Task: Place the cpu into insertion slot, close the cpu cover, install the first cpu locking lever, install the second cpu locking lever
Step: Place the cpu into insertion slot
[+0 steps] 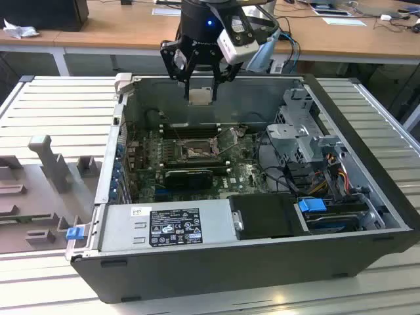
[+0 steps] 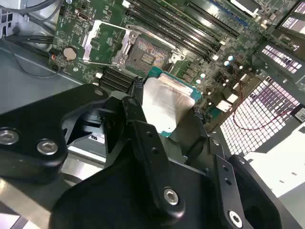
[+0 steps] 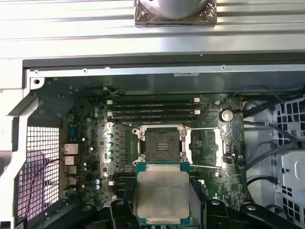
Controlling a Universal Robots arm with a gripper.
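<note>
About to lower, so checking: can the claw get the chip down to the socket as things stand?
Probably yes. The claw holds the chip above the open case, the socket lies bare, and its cover is swung aside, so nothing seems to block the way.

I am looking at a pale grey worktop (image 1: 59, 98) built of long ribbed slats that run across the exterior view. An open computer case (image 1: 216, 269) lies on its side directly on those slats, about in the middle, with its open face turned up. On the exterior view's left, just beside the case, a grey moulded fixture (image 1: 39, 197) with several upright blocks rests on the same surface. In the first wrist view the ribbed worktop shows beyond the case's wall.
</note>
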